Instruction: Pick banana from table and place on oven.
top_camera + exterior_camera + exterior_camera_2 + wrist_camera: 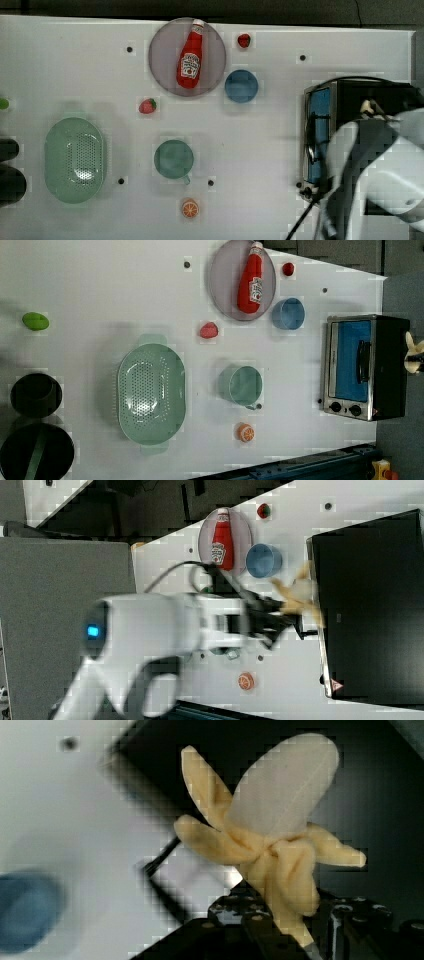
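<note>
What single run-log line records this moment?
held: banana | fingers: shut on it | position: raised over oven top edge | placed: not yet

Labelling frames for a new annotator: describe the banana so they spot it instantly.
Find the oven, the boxy black-topped appliance at the left view's right. Just above its top hangs the claw, shut on the banana: pale, half-peeled, yellow-tan skin flaps splayed out, unlike the round orange slice and red strawberries.
</note>
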{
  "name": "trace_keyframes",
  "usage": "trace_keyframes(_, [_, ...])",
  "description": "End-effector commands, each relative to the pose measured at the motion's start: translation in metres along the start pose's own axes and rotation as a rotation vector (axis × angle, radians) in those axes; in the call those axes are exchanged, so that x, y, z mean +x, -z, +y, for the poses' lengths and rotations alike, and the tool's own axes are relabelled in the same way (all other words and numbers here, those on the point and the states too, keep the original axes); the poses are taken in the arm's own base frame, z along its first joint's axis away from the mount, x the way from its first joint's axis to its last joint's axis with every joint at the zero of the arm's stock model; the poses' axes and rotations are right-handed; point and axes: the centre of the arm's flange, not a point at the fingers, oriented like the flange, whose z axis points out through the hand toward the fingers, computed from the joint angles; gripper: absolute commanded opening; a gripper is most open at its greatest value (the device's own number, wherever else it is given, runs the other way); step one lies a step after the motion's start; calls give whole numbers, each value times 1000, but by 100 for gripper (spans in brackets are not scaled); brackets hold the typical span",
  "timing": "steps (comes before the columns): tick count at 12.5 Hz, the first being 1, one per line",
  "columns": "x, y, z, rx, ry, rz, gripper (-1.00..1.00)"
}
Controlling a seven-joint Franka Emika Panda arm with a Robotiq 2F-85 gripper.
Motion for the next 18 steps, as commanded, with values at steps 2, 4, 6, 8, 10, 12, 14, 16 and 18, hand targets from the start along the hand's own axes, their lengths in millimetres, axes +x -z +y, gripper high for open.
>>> trace_keyframes(2, [20,-11,27,-19,190,43,-47])
trace_keyframes(4, [22,-24,29,-16,170,22,-47])
trace_keyframes(6, [24,-29,29,-15,165,27,-21])
trace_keyframes(8, [24,-29,27,-15,169,27,23])
trace_keyframes(10, [25,-28,27,-15,169,31,68])
trace_keyframes(12, [29,-16,28,-9,170,54,100])
trace_keyframes(14, [34,18,26,9,202,104,100])
trace_keyframes(16, [29,66,19,43,258,133,100])
trace_keyframes(18, [8,111,0,89,281,120,100])
